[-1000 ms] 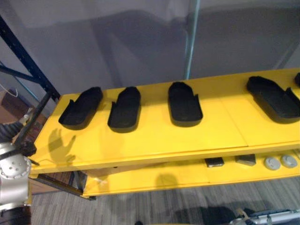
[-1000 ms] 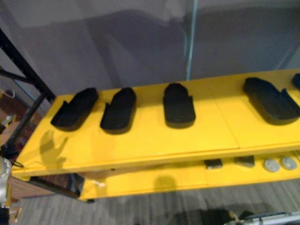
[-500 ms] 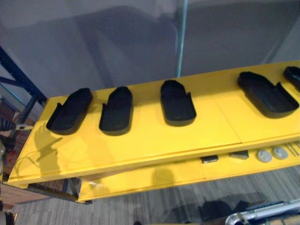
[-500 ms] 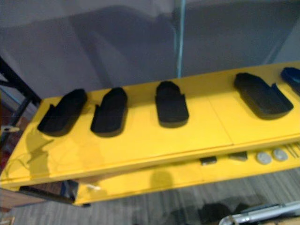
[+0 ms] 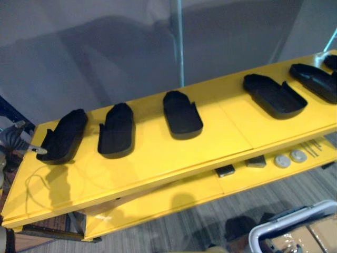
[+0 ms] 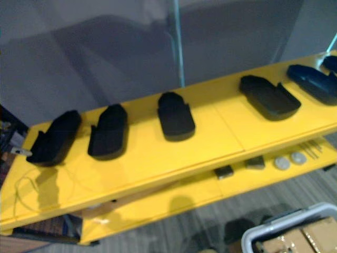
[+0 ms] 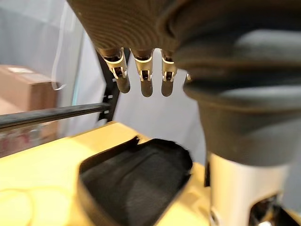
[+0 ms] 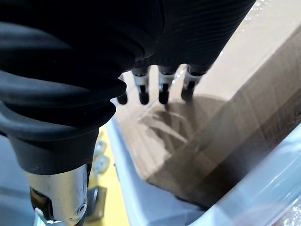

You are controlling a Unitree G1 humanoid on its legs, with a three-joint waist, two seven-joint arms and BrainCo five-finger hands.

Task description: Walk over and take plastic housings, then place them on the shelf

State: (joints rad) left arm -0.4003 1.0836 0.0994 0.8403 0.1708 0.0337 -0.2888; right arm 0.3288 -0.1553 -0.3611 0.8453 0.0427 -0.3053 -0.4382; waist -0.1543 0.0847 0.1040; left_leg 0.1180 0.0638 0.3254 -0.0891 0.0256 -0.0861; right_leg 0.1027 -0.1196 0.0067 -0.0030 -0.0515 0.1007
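Cardboard beneath right robot hand, wrist view

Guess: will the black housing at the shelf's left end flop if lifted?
Probably not: the black housing keeps raised walls, so it looks stiff. It seems a thin hollow shell, likely light. Lying flat on the yellow shelf, it should slide, not roll.

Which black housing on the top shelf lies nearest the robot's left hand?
The leftmost housing, at the left end of the yellow shelf: the left hand hangs close by it, fingers straight, while the others lie farther right.
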